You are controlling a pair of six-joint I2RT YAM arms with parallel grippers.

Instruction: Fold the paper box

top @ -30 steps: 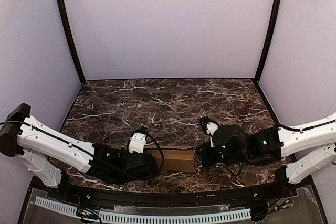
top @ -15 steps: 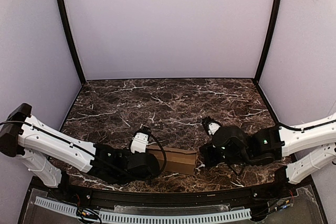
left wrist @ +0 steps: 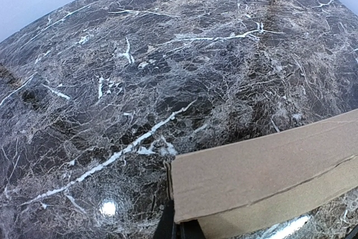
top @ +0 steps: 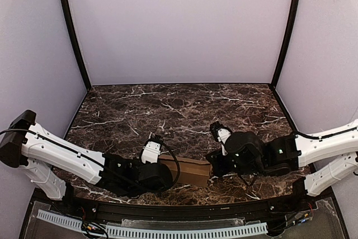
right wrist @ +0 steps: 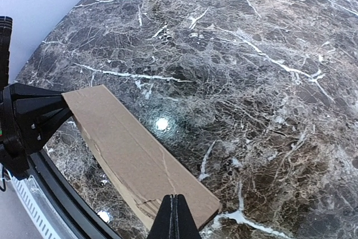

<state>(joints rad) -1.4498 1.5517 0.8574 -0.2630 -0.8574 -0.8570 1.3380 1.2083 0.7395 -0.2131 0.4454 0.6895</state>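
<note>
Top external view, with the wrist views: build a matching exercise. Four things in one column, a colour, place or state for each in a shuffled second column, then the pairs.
1. paper box
2. left gripper
3. right gripper
4. table

A. dark marble with white veins
B. shut, at the box's right end
C. plain brown, between the two arms
D. shut, at the box's left end

Pairs: 1-C, 2-D, 3-B, 4-A

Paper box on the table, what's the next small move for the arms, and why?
Probably nudge the right gripper slightly into its end of the paper box while the left gripper braces the other end. The box lies on the table as a slim carton, both grippers are shut, one at each end, and the edge by the right tip looks creased, not flush.
</note>
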